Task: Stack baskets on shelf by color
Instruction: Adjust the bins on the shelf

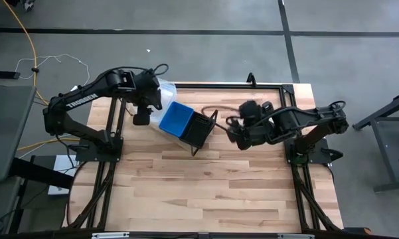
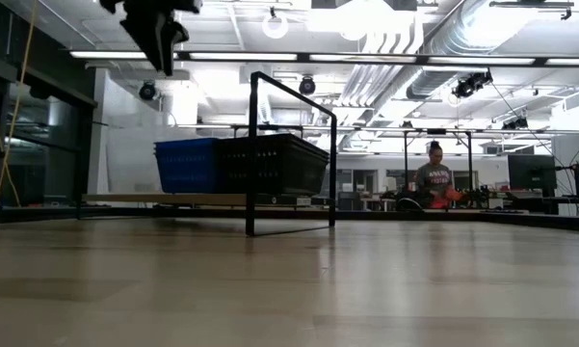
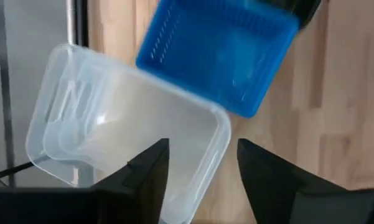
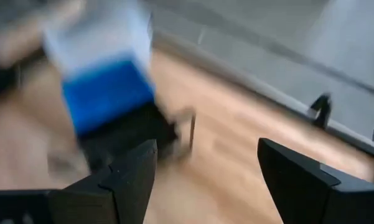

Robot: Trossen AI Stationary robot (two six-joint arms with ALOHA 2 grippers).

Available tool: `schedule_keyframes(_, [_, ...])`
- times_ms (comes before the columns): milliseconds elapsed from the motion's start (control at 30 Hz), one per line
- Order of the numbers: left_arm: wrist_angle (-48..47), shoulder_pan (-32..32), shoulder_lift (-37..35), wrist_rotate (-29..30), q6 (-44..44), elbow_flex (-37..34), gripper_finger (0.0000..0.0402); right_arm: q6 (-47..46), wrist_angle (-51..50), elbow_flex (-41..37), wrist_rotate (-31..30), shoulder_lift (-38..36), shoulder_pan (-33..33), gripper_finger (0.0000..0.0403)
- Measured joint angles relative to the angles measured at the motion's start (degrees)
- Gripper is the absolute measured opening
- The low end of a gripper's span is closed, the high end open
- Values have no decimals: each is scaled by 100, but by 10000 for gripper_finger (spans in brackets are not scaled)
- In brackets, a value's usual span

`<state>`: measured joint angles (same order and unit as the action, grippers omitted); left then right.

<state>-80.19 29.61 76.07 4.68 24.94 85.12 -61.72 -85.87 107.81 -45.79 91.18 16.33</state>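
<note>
- 3 baskets lie in a row at the table's far-left part: a clear, translucent plastic bin with rounded corners [image 3: 121, 134], a bright blue rectangular plastic bin with perforated sides [image 1: 174, 119], a black plastic bin with slatted sides [image 1: 200, 129].
- Order in the high view, from the left arm's side toward the right arm: clear, blue, black. Blue touches or overlaps both neighbours; the clear one sits partly over the table's far edge area.
- Thin black metal frame of the shelf [image 2: 291, 154] stands around the blue and black bins in the low view; they rest on its light wood panel [image 2: 164, 200].
- Left gripper [image 3: 202, 171] is directly above the clear bin, raised clear of it. Jaws stand apart with a visible gap, bin rim showing between them; nothing held, no contact seen.
- In the low view the left gripper [image 2: 160, 34] hangs high, well above the bins.
- Right gripper [image 4: 205, 180] is high above the table, short of the black bin on the right-arm side, pointed at the row. Jaws spread wide, nothing between them, not touching any bin.
- Wooden butcher-block tabletop [image 1: 206, 192] is bare on the near side.
- Far background, low view: a person [image 2: 434, 183] at a workstation across the room.
</note>
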Motion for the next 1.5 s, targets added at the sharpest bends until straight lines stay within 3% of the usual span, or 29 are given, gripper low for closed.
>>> schedule_keyframes(167, [655, 44, -234, -991, -914, 300, 185, 353, -388, -521, 1121, -134, 104, 264])
schedule_keyframes(267, [1526, 70, -697, -1700, -1488, 118, 183, 150, -131, -1721, 2038, -561, 327, 249])
schedule_keyframes(367, [2473, 25, -1249, -1981, -2091, -259, 178, -737, 777, -3323, 2333, -1113, 741, 216])
schedule_keyframes(533, [4519, -315, -2302, -1925, -3347, -1269, 169, -1490, 5005, -5875, 1558, -1846, 1354, 125])
schedule_keyframes(700, [6524, -777, -3125, -1719, -4449, -2352, 164, 92, 9963, -7525, 500, -1364, 1115, 15])
schedule_keyframes(800, [7030, -1106, -3408, -1350, -4765, -2770, 162, 1391, 11343, -7724, 130, -723, 680, 18])
schedule_keyframes(900, [7120, -1415, -3567, -893, -4836, -2946, 162, 2109, 11607, -7555, 229, -155, 176, 11])
schedule_keyframes(1133, [7120, -1890, -3595, -349, -4858, -2978, 162, 2309, 11713, -6988, 1052, 930, -551, 2])
schedule_keyframes(1500, [7107, -1995, -3595, -224, -4882, -2978, 162, 2796, 11993, -6239, 1478, 1586, -631, 0])
